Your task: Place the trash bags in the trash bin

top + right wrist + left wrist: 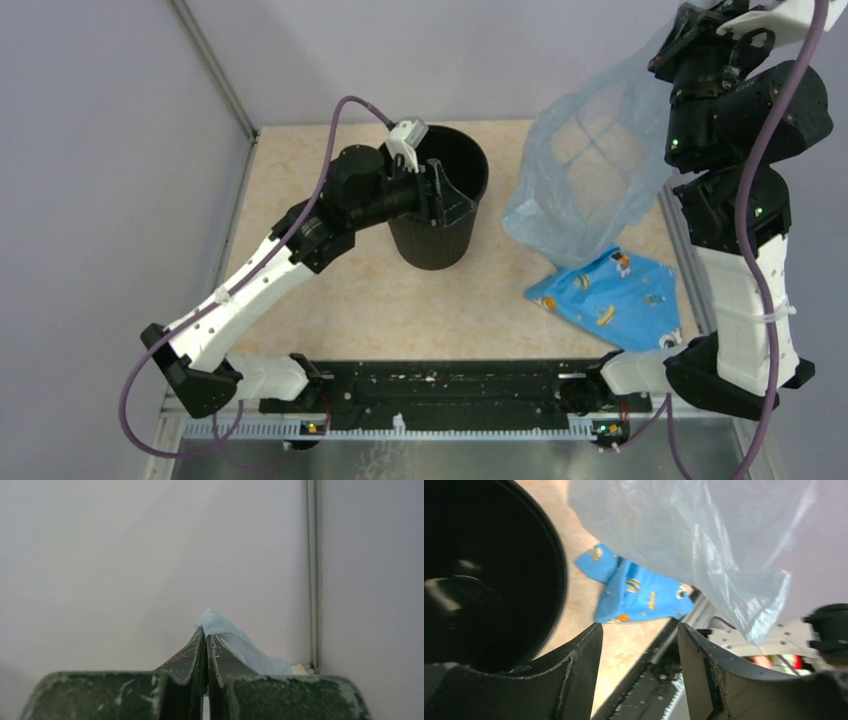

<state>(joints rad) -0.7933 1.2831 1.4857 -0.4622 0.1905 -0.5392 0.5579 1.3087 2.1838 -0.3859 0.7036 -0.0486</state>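
The round black trash bin [445, 200] stands upright at the table's middle back; its dark rim fills the left of the left wrist view [499, 580]. My left gripper [445, 195] is open and empty, its fingers at the bin's near rim, one finger [579, 665] beside the bin. My right gripper [206, 635], raised high at the back right, is shut on a pinch of the pale grey-blue trash bag [227, 635]. The bag [585, 170] hangs open to the right of the bin, its lower end near the table. It also shows in the left wrist view [684, 540].
A blue packet with cartoon prints [610, 295] lies on the table at the right, under the hanging bag, also seen in the left wrist view [639, 590]. The black rail [440, 390] runs along the near edge. Grey walls close the back and sides.
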